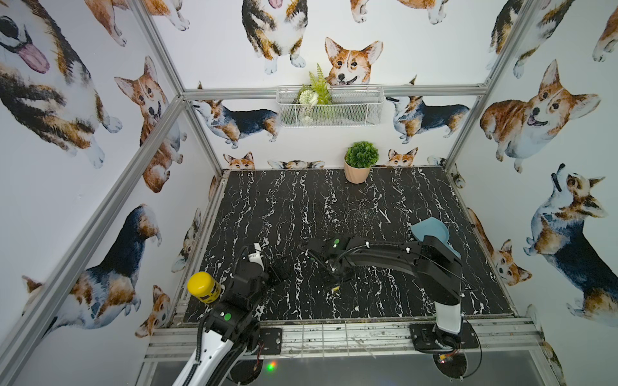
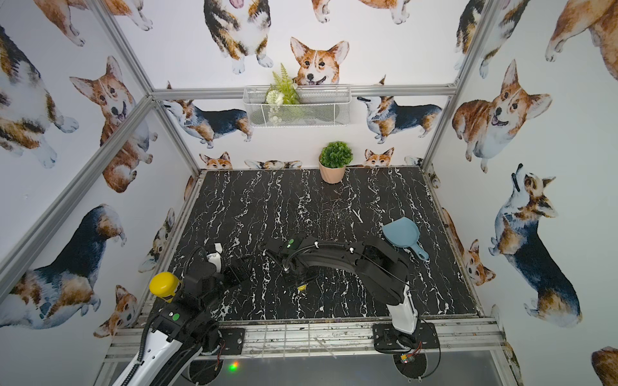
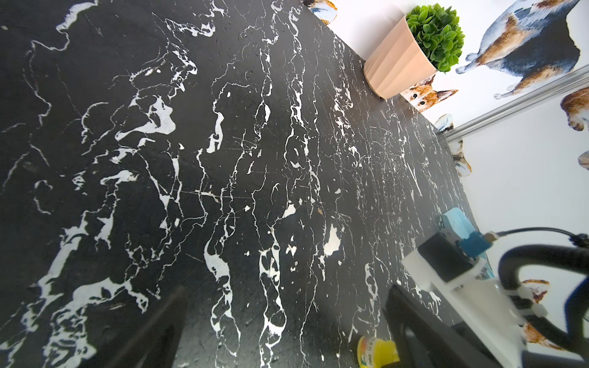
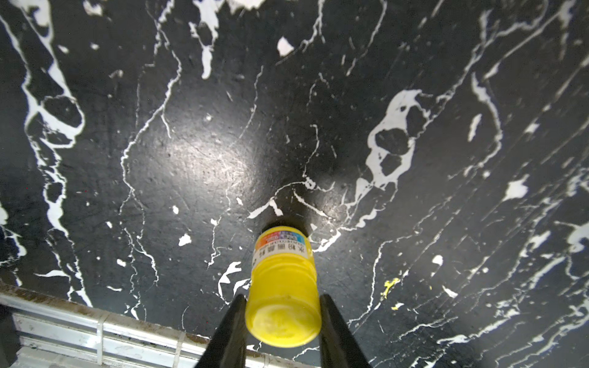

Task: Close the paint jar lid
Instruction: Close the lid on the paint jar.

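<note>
With the tiny round yellow lid (image 4: 283, 318) seated on the stubby yellow paint jar (image 4: 282, 255) upright on the black marbled tabletop (image 4: 191, 143), right fingers (image 4: 234, 321) clamp the lid, left fingers (image 3: 414, 334) gape nearby; tightening seems next, needing the jar braced.

Bright, table (image 4: 197, 165) glare, L fingers (image 3: 153, 331) blurry

In both top views the right arm (image 1: 384, 255) hides all but a yellow speck of the paint jar (image 2: 302, 286).
</note>
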Robot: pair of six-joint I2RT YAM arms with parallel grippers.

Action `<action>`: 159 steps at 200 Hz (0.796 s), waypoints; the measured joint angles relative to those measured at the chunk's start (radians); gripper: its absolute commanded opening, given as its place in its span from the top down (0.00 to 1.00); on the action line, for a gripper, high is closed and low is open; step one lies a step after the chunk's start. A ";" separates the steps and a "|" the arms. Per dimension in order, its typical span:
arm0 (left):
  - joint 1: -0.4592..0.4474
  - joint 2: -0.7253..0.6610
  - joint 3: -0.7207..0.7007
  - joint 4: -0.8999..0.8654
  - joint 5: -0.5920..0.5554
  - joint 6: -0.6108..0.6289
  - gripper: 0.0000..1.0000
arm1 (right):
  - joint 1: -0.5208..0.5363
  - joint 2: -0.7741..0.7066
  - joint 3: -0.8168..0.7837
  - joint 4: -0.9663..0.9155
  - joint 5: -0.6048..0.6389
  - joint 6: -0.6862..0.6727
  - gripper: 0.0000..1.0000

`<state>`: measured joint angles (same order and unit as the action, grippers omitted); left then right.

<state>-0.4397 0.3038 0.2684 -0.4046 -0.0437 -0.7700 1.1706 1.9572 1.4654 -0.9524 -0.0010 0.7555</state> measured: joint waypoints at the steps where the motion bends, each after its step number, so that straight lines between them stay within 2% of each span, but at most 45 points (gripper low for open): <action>1: 0.000 0.000 0.000 0.000 0.000 0.000 0.00 | 0.000 0.000 0.000 0.000 0.000 0.000 0.69; 159: 0.000 0.003 0.000 0.000 -0.003 0.000 0.00 | 0.000 -0.008 -0.004 0.006 0.001 -0.001 0.67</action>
<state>-0.4397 0.3065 0.2680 -0.4049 -0.0471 -0.7696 1.1706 1.9491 1.4616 -0.9459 -0.0002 0.7544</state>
